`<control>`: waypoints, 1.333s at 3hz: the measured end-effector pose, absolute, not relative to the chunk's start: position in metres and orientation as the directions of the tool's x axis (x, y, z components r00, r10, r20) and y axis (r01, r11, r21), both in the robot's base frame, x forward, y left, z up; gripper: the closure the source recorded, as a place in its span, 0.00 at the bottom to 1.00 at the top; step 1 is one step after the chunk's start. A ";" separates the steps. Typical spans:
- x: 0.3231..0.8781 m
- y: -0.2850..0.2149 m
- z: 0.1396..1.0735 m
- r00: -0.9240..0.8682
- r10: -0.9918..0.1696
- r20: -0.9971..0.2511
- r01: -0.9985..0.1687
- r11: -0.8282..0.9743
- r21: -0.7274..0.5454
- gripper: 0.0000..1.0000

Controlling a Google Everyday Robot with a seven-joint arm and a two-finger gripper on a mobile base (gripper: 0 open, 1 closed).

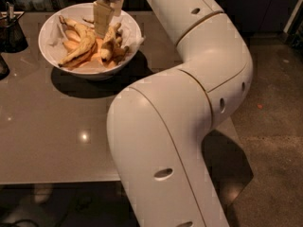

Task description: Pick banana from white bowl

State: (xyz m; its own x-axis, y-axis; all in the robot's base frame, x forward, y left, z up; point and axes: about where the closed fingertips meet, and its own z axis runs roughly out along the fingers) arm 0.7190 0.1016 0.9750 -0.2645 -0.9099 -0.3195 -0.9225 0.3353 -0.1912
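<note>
The white bowl (130, 30) stands at the back left of the grey table (52, 126). The long, speckled yellow banana (83, 42) lies in its left half, its thin stem pointing to the far rim. A shorter bent banana (111, 45) and pale orange-yellow pieces (72, 34) lie beside it. My gripper (101, 31) reaches down from above into the middle of the bowl, between the two bananas and right next to the long one. Its tip is low among the fruit.
A small dark wire container (11, 32) stands at the table's far left, with another dark object (2, 68) in front of it. My large white arm (189, 103) crosses the right side of the table. The floor (274, 126) lies to the right.
</note>
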 end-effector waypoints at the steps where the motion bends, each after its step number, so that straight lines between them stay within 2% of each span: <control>1: 0.721 0.109 0.969 -0.258 -0.911 -0.321 -0.928 0.326 -0.179 0.36; 4: 0.723 0.117 0.947 -0.272 -0.902 -0.337 -0.941 0.322 -0.102 0.35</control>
State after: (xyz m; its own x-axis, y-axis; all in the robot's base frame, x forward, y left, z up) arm 0.7226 0.1168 0.9474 -0.2716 -0.9016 -0.3367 -0.9413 0.3218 -0.1023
